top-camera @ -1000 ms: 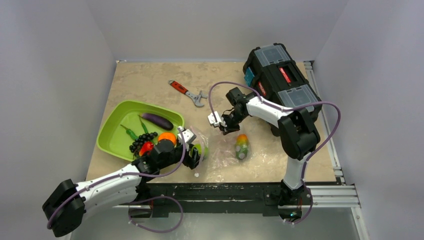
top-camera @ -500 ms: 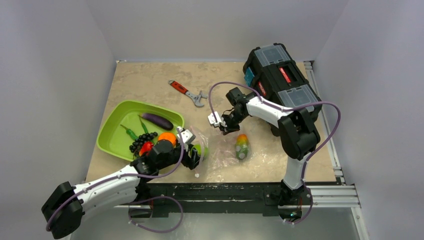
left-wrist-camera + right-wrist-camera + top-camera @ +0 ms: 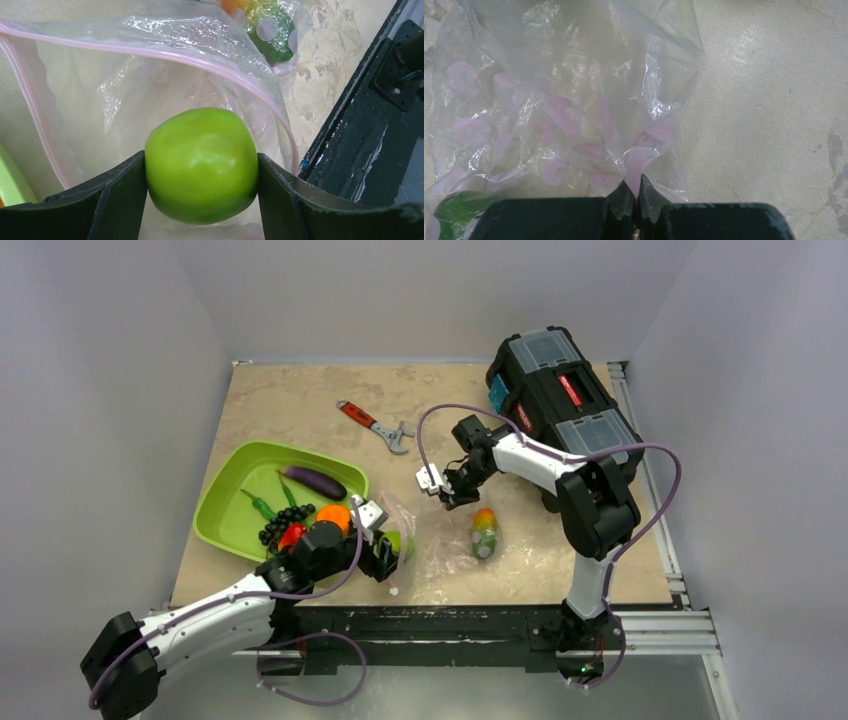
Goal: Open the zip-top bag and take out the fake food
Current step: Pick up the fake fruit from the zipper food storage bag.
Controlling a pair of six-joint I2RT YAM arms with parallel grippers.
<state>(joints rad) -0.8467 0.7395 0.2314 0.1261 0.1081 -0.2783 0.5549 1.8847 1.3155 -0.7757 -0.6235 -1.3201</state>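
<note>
While the right gripper (image 3: 636, 194) pinches the zip-top bag (image 3: 574, 75), the left gripper (image 3: 201, 172) clamps a green apple (image 3: 200, 150). The apple fills lower centre.

The zip-top bag (image 3: 165, 35) is crinkly glossy plastic (green apple (image 3: 201, 162) smooth).

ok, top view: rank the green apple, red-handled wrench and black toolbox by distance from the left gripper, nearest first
1. green apple: clamped in the left gripper, at the zip-top bag mouth.
2. red-handled wrench: farther back, mid-table.
3. black toolbox: far right corner.
</note>
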